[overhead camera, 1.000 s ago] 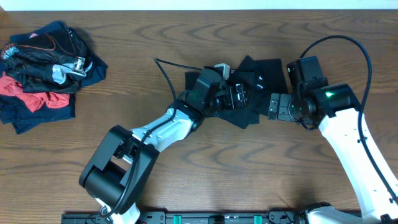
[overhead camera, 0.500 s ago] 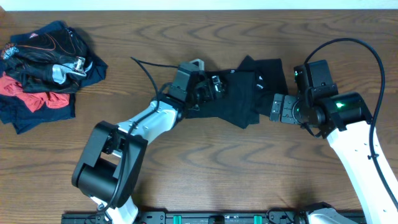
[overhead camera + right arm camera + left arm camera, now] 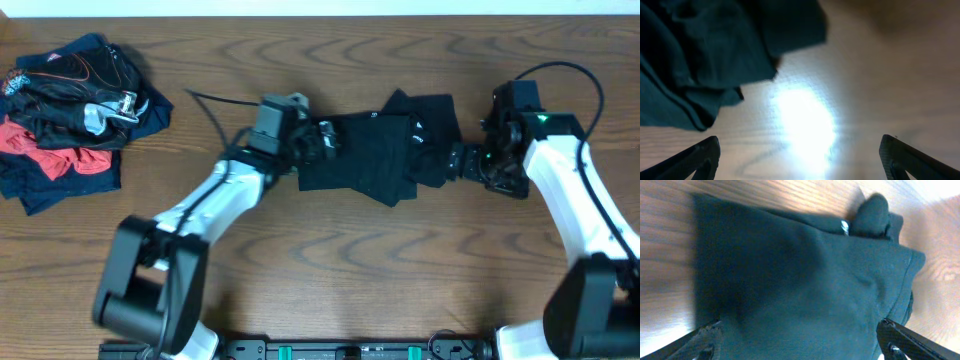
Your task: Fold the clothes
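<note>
Overhead, the black T-shirt (image 3: pixel 365 162) lies bunched on the counter (image 3: pixel 300 260). The left tool (image 3: pixel 325 138) and right tool (image 3: pixel 455 160) stand released at its two ends, grasping nothing.

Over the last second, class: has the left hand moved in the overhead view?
Yes. The left hand has slid toward the pile of clothes on the left, drawing back from the black T-shirt's middle to its left edge.

Glare washes out the table (image 3: pixel 805 125) beside the blurred T-shirt (image 3: pixel 700 65).
</note>
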